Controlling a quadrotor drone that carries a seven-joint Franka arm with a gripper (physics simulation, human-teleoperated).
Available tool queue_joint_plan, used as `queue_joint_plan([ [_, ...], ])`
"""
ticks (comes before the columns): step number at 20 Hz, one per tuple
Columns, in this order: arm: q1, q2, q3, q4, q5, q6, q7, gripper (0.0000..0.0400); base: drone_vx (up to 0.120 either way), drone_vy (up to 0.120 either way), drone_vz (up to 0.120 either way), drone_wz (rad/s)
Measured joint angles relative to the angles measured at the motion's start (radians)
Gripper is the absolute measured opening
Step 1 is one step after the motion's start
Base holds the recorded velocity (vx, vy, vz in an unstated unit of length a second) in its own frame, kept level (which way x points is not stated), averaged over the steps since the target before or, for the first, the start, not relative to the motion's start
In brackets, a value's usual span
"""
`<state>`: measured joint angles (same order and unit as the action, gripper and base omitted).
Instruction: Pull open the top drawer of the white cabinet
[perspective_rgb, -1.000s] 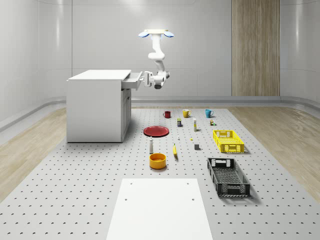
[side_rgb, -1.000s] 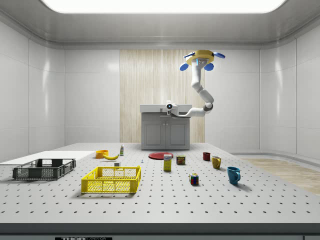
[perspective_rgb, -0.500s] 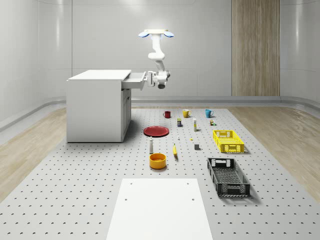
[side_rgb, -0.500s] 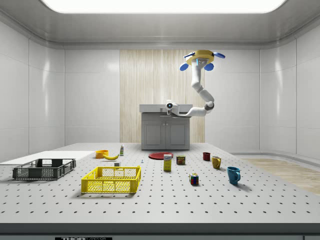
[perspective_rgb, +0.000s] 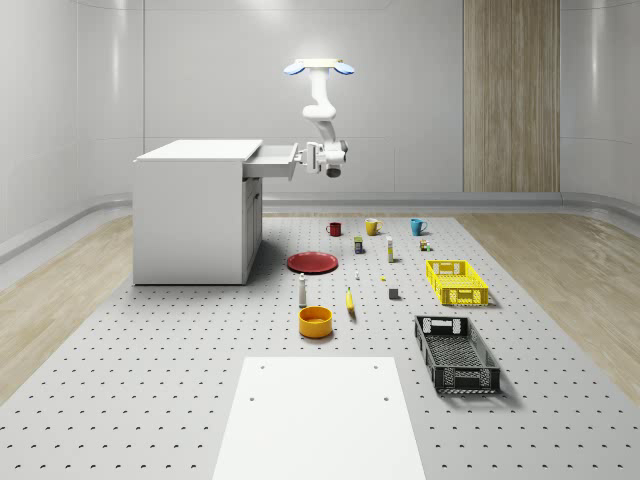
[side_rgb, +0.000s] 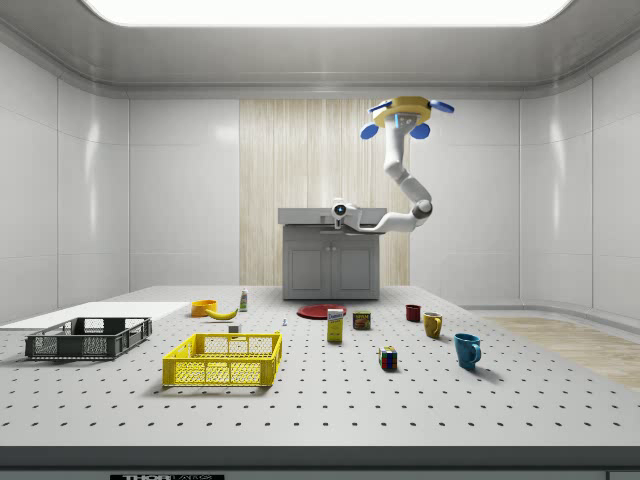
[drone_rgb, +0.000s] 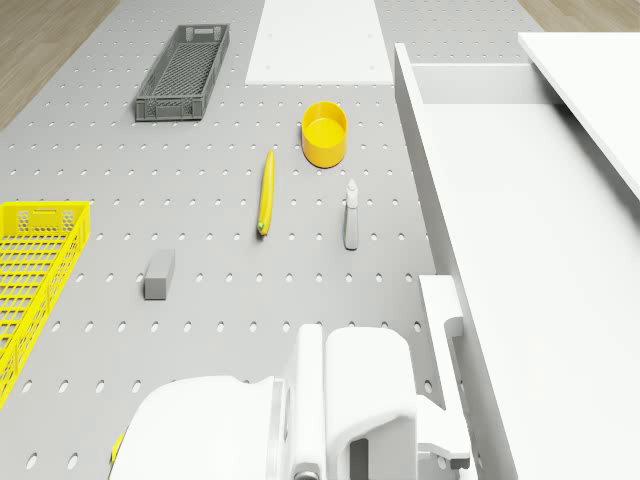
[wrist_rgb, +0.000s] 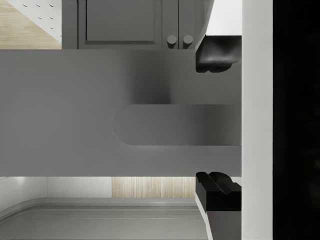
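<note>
Open around the handle of the pulled-out white top drawer (perspective_rgb: 272, 160), the white two-finger gripper (perspective_rgb: 303, 160) sits upper centre in the whole-scene view, its black fingertips (wrist_rgb: 215, 54) on either side of the handle. That drawer juts from the white box-shaped cabinet (perspective_rgb: 195, 210) at left centre. Above, the blue-rotored quadrotor drone (perspective_rgb: 318, 68) hovers over the grey perforated table (perspective_rgb: 150, 380), beside the cabinet.

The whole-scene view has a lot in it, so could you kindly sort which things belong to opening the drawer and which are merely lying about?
Belonging to the job:
white cabinet
top drawer, partly pulled out
gripper, at the drawer front
drone, hovering beside the cabinet

Just lying about:
red plate
orange bowl
banana
yellow crate
black crate
three mugs
</note>
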<state>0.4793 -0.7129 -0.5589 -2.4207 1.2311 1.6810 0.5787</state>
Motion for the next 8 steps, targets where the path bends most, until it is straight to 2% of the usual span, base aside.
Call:
queue_joint_plan([
  [5, 0.013, -0.006, -0.012, 0.001, -0.008, 0.006, 0.002, 0.0302, 0.000, 0.120, 0.000, 0.000],
  [8, 0.020, -0.009, -0.017, 0.000, -0.012, 0.010, 0.003, 0.0304, 0.000, 0.000, 0.000, 0.000],
])
